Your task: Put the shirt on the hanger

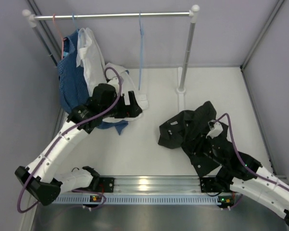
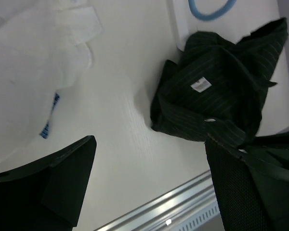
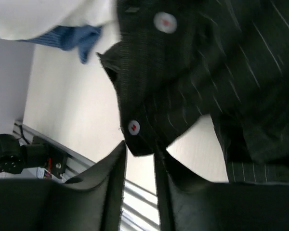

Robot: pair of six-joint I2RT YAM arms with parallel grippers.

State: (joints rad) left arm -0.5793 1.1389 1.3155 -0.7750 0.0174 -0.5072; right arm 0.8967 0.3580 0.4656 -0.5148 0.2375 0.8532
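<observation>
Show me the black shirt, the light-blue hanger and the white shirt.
black shirt (image 1: 188, 129): top view, middle of the crumpled heap.
light-blue hanger (image 1: 140, 53): top view, wire hanging below the rail.
white shirt (image 1: 90, 55): top view, hanging front panel.

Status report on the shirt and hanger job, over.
Left claw open, empty. Right claw nearly closed at edge of shirt, grip unclear. Shirt crumpled on table; hanger bare on rail. White shirt hangs left of hanger.

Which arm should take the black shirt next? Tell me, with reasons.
Right. The right tool sits at the shirt's buttoned edge, jaws nearly closed. The left tool hangs open near the white shirt, apart from the black one.
</observation>
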